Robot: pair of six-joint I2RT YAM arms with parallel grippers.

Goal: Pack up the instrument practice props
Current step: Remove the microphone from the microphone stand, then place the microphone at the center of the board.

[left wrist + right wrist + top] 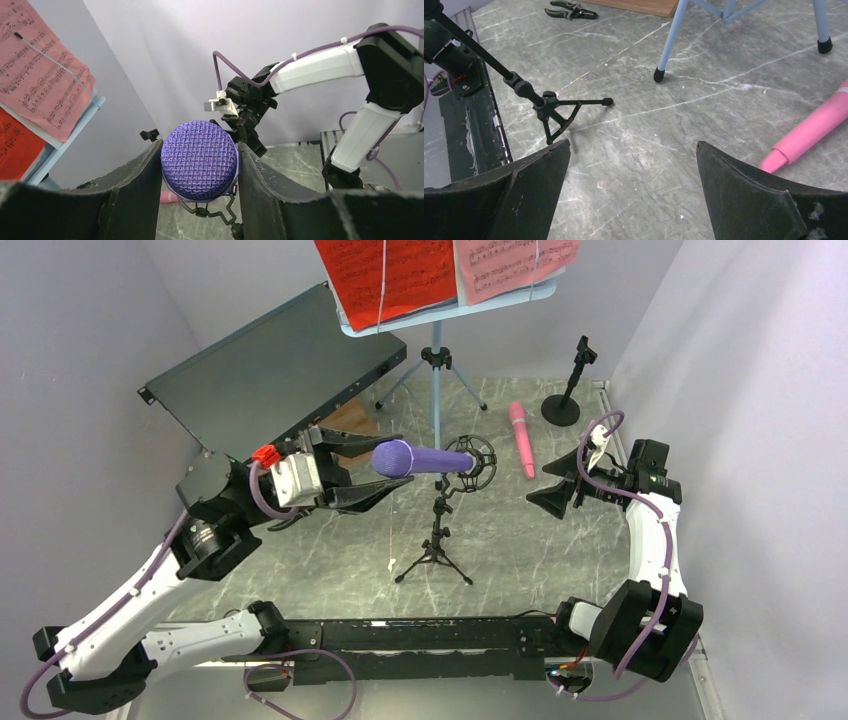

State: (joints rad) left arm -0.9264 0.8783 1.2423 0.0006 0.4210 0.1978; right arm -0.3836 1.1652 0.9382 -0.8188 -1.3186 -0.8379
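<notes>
Left wrist view: left gripper pinches purple microphone head, handle seated in black stand cradle mid-table; right wrist view: right gripper spread wide over open tabletop, pink microphone at 3 o'clock.

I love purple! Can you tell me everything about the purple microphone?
The purple microphone has a round mesh head and a smooth, plastic-looking handle. It lies sideways above the table, its tail end sitting in the ring clip of a small black tripod stand. The left gripper squeezes its head from both sides.
</notes>
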